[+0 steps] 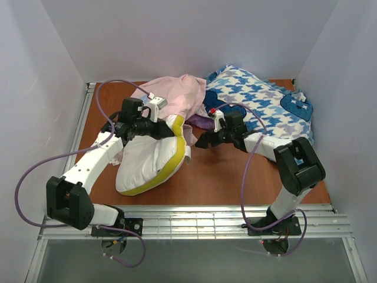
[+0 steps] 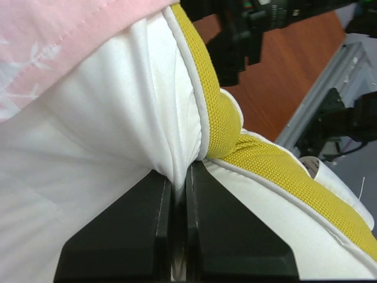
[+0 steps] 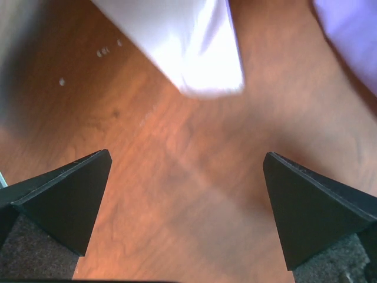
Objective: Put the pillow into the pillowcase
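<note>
White pillow (image 1: 150, 162) pinched by the left jaws on a wooden bench (image 1: 224, 177).
Left arm (image 1: 94, 159) reaches in; its jaws are clamped tight on a fold of the pillow beside its yellow edge. The pillow's top end lies under the pink pillowcase (image 1: 177, 94), bunched at the back. Right of it, the right jaws stand wide over the bench, holding nothing. A blue houndstooth cushion (image 1: 259, 103) lies far right.
</note>
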`<state>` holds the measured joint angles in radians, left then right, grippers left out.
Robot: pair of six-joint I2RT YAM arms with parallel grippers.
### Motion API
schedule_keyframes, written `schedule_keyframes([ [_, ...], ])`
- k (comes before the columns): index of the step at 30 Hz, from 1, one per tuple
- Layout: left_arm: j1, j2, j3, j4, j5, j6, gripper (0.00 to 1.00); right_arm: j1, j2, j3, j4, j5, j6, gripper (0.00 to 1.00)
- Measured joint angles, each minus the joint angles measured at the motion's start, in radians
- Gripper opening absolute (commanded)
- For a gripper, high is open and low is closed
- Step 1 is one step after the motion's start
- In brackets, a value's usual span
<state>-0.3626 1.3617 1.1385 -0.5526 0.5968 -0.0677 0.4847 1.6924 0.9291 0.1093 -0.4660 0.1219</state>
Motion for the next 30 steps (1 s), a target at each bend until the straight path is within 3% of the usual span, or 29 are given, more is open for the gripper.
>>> schedule_keyframes([
  [7, 0.039, -0.002, 0.002, -0.029, 0.177, -0.016, 0.00, 0.084, 0.016, 0.022, 0.184, -0.044, -0.014, 0.99],
  [12, 0.070, 0.007, 0.005, -0.031, 0.250, -0.031, 0.00, 0.157, 0.069, 0.137, 0.238, -0.017, -0.093, 0.98],
  [15, 0.092, 0.008, 0.009, -0.027, 0.265, -0.050, 0.00, 0.166, 0.133, 0.206, 0.253, 0.006, -0.128, 0.50],
  [16, 0.100, 0.008, 0.009, -0.021, 0.265, -0.063, 0.00, 0.166, 0.152, 0.225, 0.253, 0.010, -0.135, 0.03],
  [20, 0.138, 0.007, 0.008, 0.040, 0.254, -0.129, 0.00, 0.162, 0.165, 0.278, 0.187, -0.014, -0.142, 0.01],
  [25, 0.315, 0.049, 0.121, 0.167, 0.229, -0.213, 0.00, 0.154, 0.099, 0.425, 0.023, -0.135, -0.132, 0.01],
  [30, 0.401, -0.041, 0.165, 0.241, 0.129, -0.170, 0.00, 0.172, 0.027, 0.659, -0.072, -0.256, -0.118, 0.01],
])
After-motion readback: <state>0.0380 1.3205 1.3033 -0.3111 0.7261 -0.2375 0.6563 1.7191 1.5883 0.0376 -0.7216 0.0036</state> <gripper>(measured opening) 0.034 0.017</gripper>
